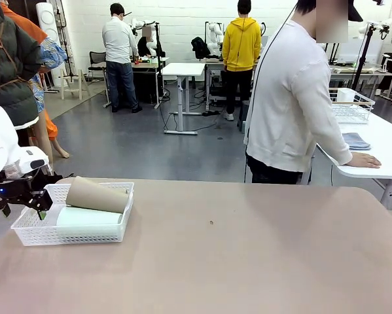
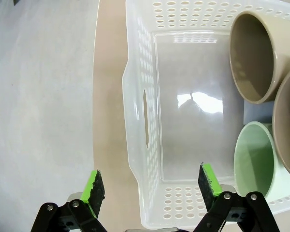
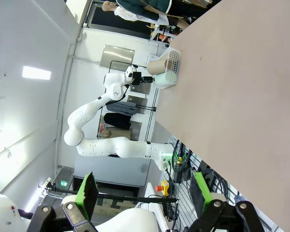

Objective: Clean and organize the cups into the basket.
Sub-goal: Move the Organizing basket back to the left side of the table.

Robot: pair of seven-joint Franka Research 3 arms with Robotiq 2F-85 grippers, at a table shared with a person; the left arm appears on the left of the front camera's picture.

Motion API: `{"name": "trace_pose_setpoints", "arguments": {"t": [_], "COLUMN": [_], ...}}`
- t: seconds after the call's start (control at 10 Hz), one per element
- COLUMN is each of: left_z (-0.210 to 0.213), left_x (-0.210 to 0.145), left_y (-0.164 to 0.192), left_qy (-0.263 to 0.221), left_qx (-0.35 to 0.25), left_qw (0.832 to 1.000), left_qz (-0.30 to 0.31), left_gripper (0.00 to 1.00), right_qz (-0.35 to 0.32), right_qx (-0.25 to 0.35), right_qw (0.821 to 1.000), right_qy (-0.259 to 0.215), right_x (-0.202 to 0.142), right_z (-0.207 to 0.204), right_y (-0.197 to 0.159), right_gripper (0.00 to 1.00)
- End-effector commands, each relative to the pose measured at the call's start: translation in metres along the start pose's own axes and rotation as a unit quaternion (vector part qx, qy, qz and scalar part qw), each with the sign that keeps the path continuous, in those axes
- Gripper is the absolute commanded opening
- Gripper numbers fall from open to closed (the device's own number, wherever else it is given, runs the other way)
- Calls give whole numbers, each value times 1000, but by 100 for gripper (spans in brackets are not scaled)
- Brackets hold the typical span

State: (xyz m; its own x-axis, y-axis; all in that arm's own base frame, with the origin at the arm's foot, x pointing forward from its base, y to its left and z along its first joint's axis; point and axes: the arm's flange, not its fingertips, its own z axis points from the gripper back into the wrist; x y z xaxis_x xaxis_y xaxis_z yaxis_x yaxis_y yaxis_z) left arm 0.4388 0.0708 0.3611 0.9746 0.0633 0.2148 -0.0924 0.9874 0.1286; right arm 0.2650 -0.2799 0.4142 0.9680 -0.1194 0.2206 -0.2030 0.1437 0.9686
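Observation:
The white perforated basket (image 1: 71,234) stands at the table's left edge. A brown cup (image 1: 97,194) lies on its side across the top, over a mint green cup (image 1: 88,217) lying inside. My left gripper (image 1: 40,206) hovers open at the basket's left end. In the left wrist view, my left gripper (image 2: 151,183) straddles the handle wall of the basket (image 2: 140,96); two brown cups (image 2: 253,58) (image 2: 287,125) and the mint cup (image 2: 253,162) show their open mouths. My right gripper (image 3: 144,191) is open and empty, far from the basket (image 3: 170,67).
The tan table (image 1: 248,248) stretches bare to the right, with a small dark speck (image 1: 211,222) near its middle. A person in a white top (image 1: 294,98) stands beyond the far edge, one hand on a neighbouring white table (image 1: 379,154).

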Motion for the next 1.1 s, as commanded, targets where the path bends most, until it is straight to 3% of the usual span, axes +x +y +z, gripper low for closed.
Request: {"name": "trace_pose_setpoints", "arguments": {"t": [0.0, 0.3, 0.5, 0.8, 1.0], "left_z": [8, 68, 113, 135, 125], "left_x": [-11, -54, -99, -141, -138], "left_y": [-4, -11, -25, -44, -54], "left_qy": [0, -36, -62, -74, -84], "left_qx": [15, 3, 37, 34, 62], "left_qw": [1000, 999, 996, 995, 988], "left_qz": [9, 31, 43, 62, 115], "left_gripper": [100, 100, 100, 100, 100], "right_qz": [1, 1, 1, 1, 1], "right_qx": [4, 4, 4, 4, 4], "right_qw": [1000, 1000, 1000, 1000, 1000], "right_qy": [-1, -1, -1, -1, -1], "right_x": [-2, -2, -2, -2, -2], "right_z": [-2, -2, -2, -2, -2], "right_y": [1, 1, 1, 1, 1], "right_gripper": [100, 100, 100, 100, 100]}}
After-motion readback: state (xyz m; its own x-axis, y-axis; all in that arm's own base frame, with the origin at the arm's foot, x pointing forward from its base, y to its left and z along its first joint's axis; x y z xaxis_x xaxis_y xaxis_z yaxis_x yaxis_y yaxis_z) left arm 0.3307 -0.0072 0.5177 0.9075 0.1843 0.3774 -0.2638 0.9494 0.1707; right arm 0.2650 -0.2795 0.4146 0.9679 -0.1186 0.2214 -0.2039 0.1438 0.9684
